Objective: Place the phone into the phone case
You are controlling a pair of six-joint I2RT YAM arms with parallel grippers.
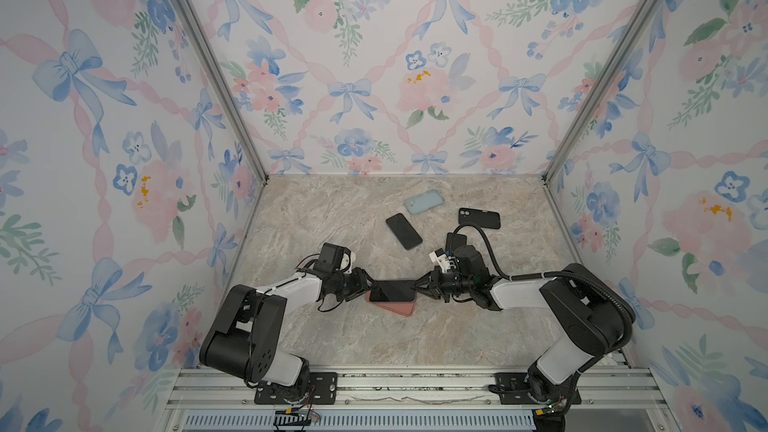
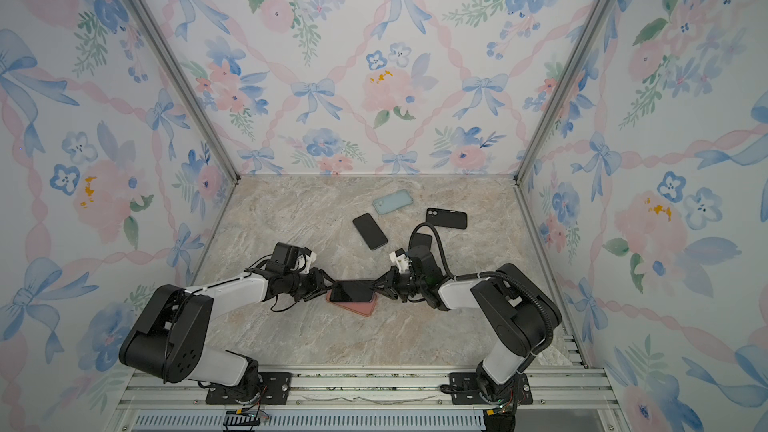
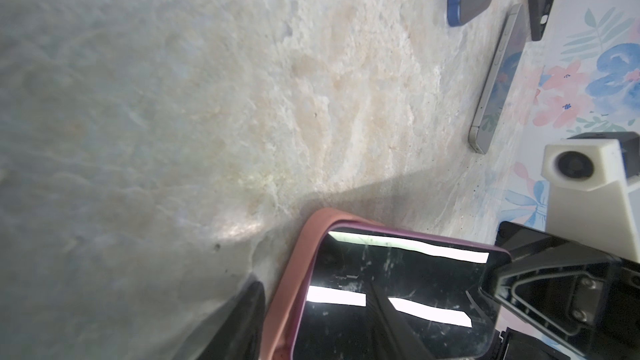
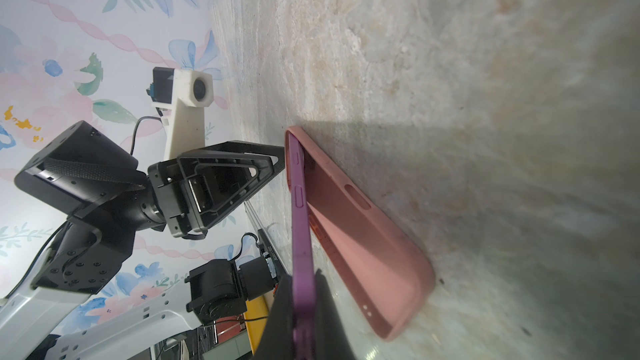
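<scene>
The phone (image 1: 392,290) (image 2: 353,290) has a black screen (image 3: 346,271) and a purple edge (image 4: 301,237). It lies slanted over the pink phone case (image 1: 395,308) (image 2: 353,307) (image 3: 287,271) (image 4: 363,254). Its left end sits in the case's left end and its right end is raised. My right gripper (image 1: 417,286) (image 4: 304,323) is shut on that raised end. My left gripper (image 1: 371,284) (image 2: 330,284) stands with jaws partly apart at the case's left end. One of its fingers (image 4: 277,155) touches the phone's end from above, and another of its fingers (image 3: 246,320) lies low beside the case rim.
Behind the work spot lie a light-blue case (image 1: 424,202), a dark phone (image 1: 404,231) and a black case (image 1: 478,218). Another dark phone (image 1: 457,239) is partly hidden by the right wrist. Patterned walls close three sides, and a metal rail (image 1: 415,384) runs along the front.
</scene>
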